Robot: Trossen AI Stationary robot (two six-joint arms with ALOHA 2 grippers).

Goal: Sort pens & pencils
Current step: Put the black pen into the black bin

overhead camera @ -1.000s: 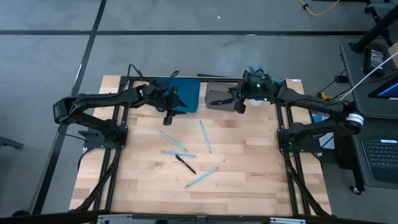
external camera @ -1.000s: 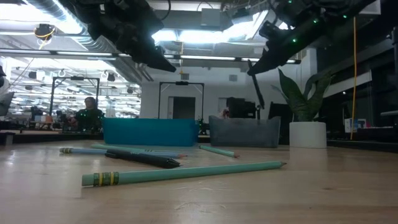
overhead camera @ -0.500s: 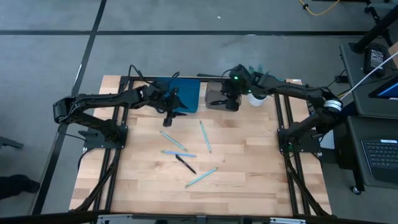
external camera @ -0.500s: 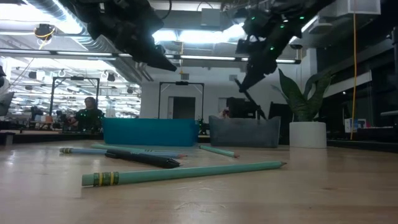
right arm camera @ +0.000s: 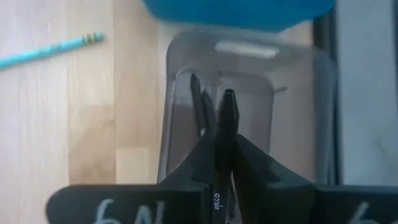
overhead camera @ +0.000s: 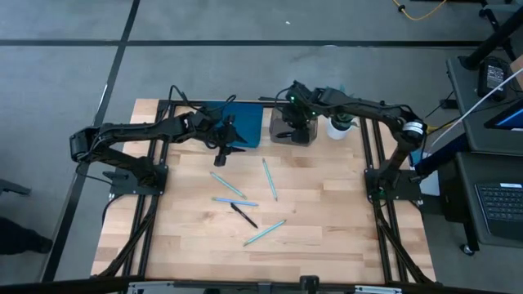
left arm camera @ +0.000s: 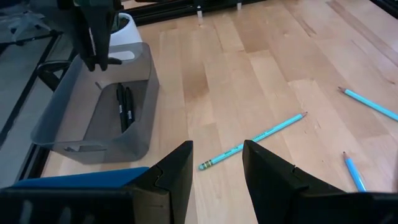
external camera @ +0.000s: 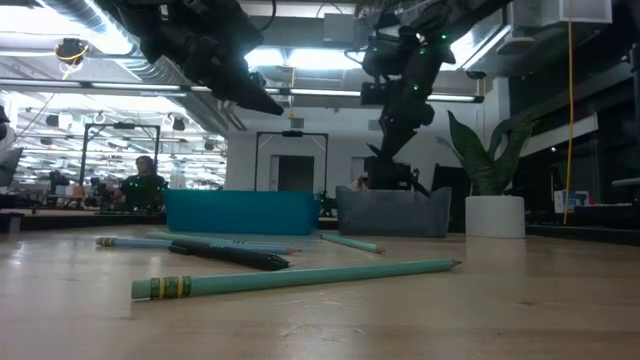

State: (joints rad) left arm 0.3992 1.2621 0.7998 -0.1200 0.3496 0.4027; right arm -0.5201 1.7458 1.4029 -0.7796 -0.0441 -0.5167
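Swinging across from the table's right side, the right arm now hangs over the grey bin, while the left arm holds its spot. Over on the left, the left gripper (overhead camera: 221, 152) hovers beside the blue bin (overhead camera: 245, 124), fingers spread and empty. Moving toward the middle, four pencils (overhead camera: 228, 184) lie scattered on the wooden table (overhead camera: 327, 229), with one black pen (overhead camera: 243, 215) lying among them. On to the right: the right gripper (right arm camera: 225, 140) pinches a black pen (right arm camera: 227, 121) directly above the grey bin (left arm camera: 134, 134), where two more pens (left arm camera: 124, 107) already lie on the bin's floor.
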